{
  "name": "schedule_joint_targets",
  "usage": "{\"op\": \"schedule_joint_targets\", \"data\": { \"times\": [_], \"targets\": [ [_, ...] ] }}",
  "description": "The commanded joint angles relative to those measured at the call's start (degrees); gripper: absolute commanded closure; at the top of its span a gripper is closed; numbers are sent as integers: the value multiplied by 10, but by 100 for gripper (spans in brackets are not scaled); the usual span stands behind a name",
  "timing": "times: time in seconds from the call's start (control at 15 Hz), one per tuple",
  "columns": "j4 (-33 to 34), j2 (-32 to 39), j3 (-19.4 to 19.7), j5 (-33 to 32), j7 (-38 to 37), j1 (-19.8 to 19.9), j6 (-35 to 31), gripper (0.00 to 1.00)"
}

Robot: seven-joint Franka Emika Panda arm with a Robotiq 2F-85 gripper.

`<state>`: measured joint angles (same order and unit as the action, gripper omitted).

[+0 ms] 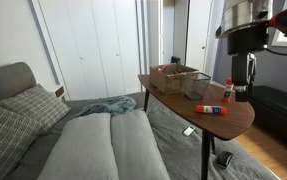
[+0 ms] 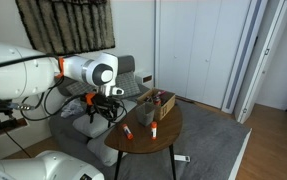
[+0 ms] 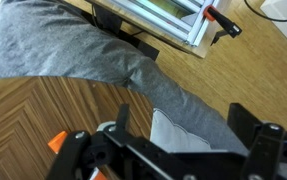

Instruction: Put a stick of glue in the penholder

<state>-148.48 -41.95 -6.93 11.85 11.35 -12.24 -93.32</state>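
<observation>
The stick of glue (image 1: 211, 109) lies flat on the wooden table (image 1: 238, 120), near its edge; it also shows in an exterior view (image 2: 128, 131). The grey wire-mesh penholder (image 1: 197, 86) stands upright behind it, next to the brown box. My gripper (image 1: 248, 72) hangs open and empty above the table's end, beside a second, upright stick of glue and apart from the first. In the wrist view my fingers (image 3: 183, 125) frame grey rug and a white scrap below; a stick of glue shows partly at the lower left; the penholder is out of that view.
A low brown box (image 1: 173, 75) and a white glue stick with a red cap (image 1: 229, 90) stand on the table. A grey sofa with cushions (image 1: 93, 140) sits beside the table. The wrist view shows the table edge (image 3: 33, 120) and wood floor (image 3: 253, 70).
</observation>
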Motion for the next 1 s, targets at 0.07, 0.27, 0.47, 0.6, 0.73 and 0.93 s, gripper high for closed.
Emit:
{"op": "schedule_joint_targets", "data": {
  "times": [0.07,0.27,0.47,0.6,0.73,0.93],
  "targets": [
    [6,66,-33,-19,67,-50,-90,0],
    [2,59,-28,-11,50,-56,-88,0],
    [2,61,-23,-10,50,-54,-87,0],
    [2,59,-22,-10,50,-54,-87,0],
    [2,61,-19,-8,69,-60,-106,0],
    [1,69,-15,-39,138,-68,-157,0]
  ]
}}
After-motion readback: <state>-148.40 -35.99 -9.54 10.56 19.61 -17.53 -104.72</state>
